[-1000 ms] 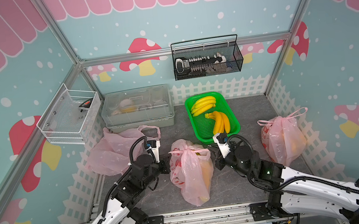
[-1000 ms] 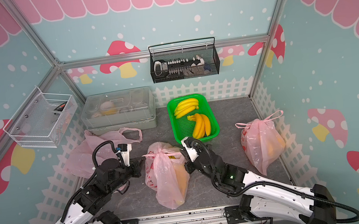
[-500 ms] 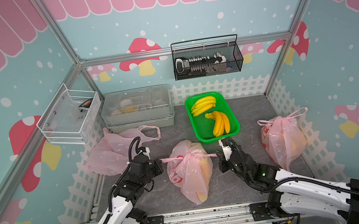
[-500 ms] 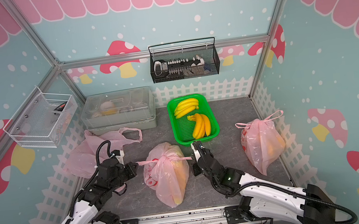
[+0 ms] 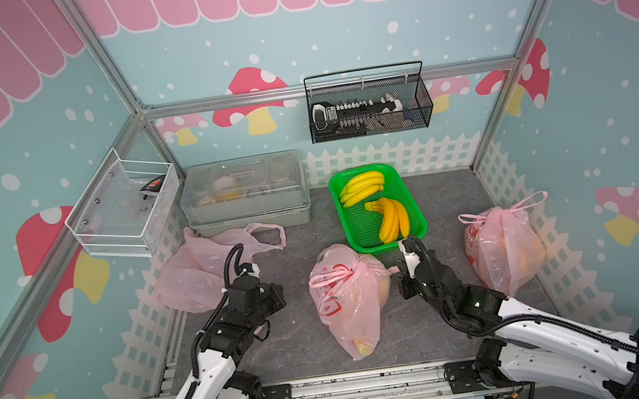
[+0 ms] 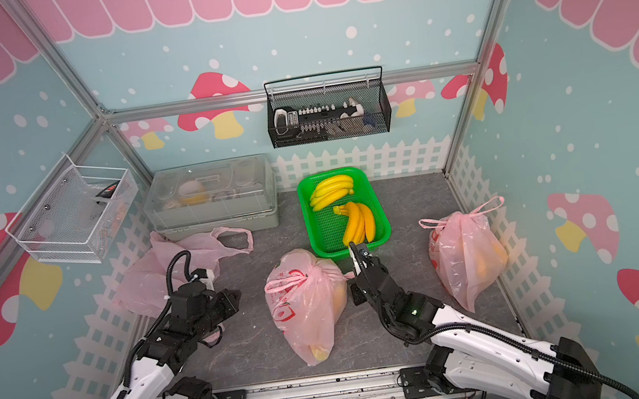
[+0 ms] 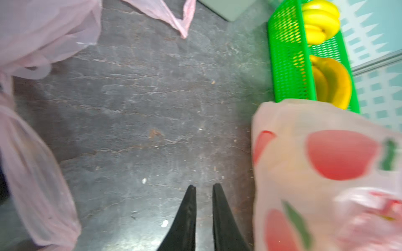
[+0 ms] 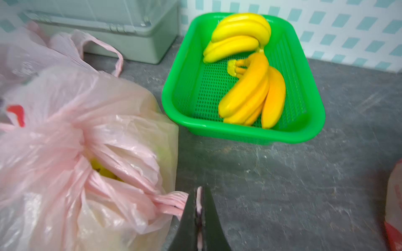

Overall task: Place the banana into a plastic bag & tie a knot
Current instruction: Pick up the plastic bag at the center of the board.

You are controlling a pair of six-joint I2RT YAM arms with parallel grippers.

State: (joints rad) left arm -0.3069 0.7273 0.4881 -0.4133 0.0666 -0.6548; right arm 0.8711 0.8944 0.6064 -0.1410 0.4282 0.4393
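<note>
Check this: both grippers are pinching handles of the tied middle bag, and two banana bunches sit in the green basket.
Not both. Only the right gripper pinches a handle of the tied middle bag; the left wrist view shows the left gripper, jaws slightly apart, over bare table and holding nothing. Two banana bunches do sit in the green basket.

banana [image 8: 104, 172] half-hidden in bag [image 8: 65, 104], two banana bunches in basket [image 5: 419, 111]

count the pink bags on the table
3: empty bag at left, knotted bag in the centre, tied bag at right; the left one may hide more.
</note>
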